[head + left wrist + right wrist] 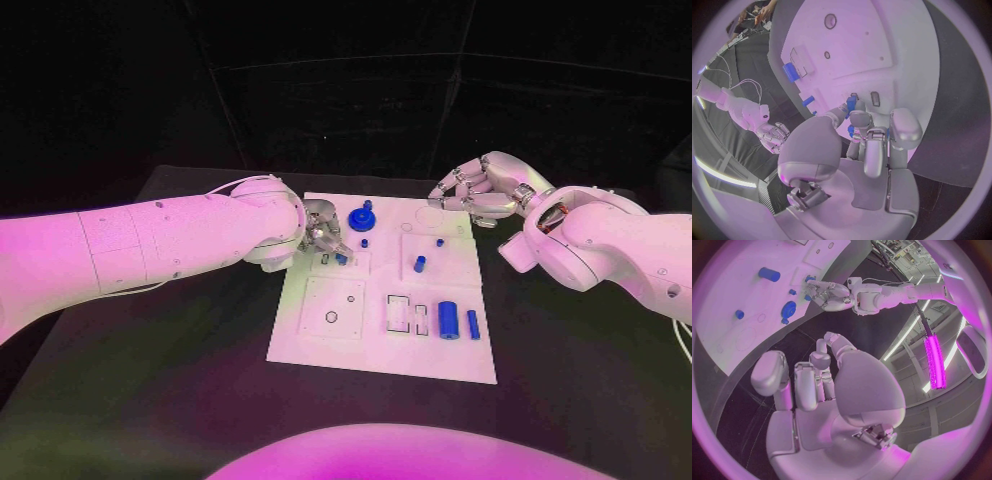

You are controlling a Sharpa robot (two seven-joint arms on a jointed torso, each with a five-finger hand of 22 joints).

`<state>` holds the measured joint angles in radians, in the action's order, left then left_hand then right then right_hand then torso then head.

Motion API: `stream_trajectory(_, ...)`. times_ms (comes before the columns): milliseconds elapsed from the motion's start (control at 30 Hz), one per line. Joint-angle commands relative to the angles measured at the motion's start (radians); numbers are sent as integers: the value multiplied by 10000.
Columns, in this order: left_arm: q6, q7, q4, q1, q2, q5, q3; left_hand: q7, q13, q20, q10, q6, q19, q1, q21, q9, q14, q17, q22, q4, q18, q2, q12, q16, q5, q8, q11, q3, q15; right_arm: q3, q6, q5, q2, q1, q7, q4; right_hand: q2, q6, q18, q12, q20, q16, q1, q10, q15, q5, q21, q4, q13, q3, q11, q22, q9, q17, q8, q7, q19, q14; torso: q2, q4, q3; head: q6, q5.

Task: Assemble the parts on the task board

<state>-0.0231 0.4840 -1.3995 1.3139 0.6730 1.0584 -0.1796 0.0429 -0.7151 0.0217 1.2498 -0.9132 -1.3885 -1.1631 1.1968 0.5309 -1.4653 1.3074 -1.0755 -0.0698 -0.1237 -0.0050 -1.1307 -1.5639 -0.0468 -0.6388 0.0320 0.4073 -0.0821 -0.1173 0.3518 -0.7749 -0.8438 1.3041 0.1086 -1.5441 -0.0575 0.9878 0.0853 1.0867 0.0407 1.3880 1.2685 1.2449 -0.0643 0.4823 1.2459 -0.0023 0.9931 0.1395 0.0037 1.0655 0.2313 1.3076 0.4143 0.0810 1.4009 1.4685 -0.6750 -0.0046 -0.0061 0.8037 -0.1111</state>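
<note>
The white task board [378,345] lies mid-table. My left hand [320,240] is over its far-left part, and thumb and a finger pinch a small blue part [851,103] at two dark slots [874,98]. My right hand [476,192] hovers off the board's far right corner, fingers curled in with nothing in them. On the board are a blue round piece [362,214], small blue pegs [420,264], a blue cylinder [449,320] and a thin blue bar [472,323]. The right wrist view shows the round piece [788,309], the cylinder [769,274] and my left hand [826,292].
Black table [577,380] surrounds the board on all sides. The board's near-left quarter has a square recess with a small hole [330,316]. An empty rectangular cut-out [400,312] sits beside the cylinder. The left wrist view also takes in my right hand [773,135].
</note>
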Motion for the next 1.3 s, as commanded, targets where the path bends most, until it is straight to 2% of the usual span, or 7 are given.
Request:
stream_trajectory(33, -230, 90, -73, -16, 61, 314, -14, -13, -4, 10, 59, -33, -77, -81, 37, 20, -1055, 2634, -22, 1637, 194, -47, 62, -69, -48, -11, -4, 1714, -51, 4, -75, -15, 10, 20, 74, -8, -25, -78, 139, -64, -17, -35, 71, -55, -41, 63, -47, 15, -13, 61, -20, -10, 11, 369, 28, 19, 8, 542, 1, -3, -3, 9, 0)
stream_trajectory(367, -367, 130, -181, -17, 142, 328, -13, -9, 8, 12, 76, -50, -77, -85, 37, 36, -1055, 2634, -22, 1647, 193, -84, 71, -69, -57, -7, -6, 1812, -49, 4, -96, -15, 24, 20, 84, 4, -25, -78, 139, -64, -17, -35, 71, -55, -41, 63, -47, 15, -13, 61, -20, -10, 11, 369, 28, 19, 8, 542, -3, 5, 9, 21, -25)
stream_trajectory(700, -579, 161, 3, -14, -4, 320, -12, -4, -36, 17, 112, -74, -76, -45, 37, 53, -1055, 2634, -24, 1613, 193, -103, 49, -69, -57, -5, -12, 1893, -44, 4, -94, -15, 30, 20, 82, 4, -25, -78, 139, -64, -17, -35, 71, -55, -41, 63, -47, 15, -13, 61, -20, -10, 11, 369, 28, 19, 8, 542, -5, -4, 15, 37, -22)
stream_trajectory(1300, -1377, 216, 686, 28, -521, -232, -9, -46, -155, 20, 222, -235, -82, 687, 50, 210, -1055, 2634, -57, 1038, 193, -24, -39, -69, -52, 8, 7, 2163, -53, 4, -97, -15, 53, 20, 133, -28, -23, -86, 140, -60, -16, -35, 73, -54, -40, 71, -51, 20, -12, 75, -19, -13, 15, 371, 36, 19, 6, 542, -2, -1, 19, 81, -12)
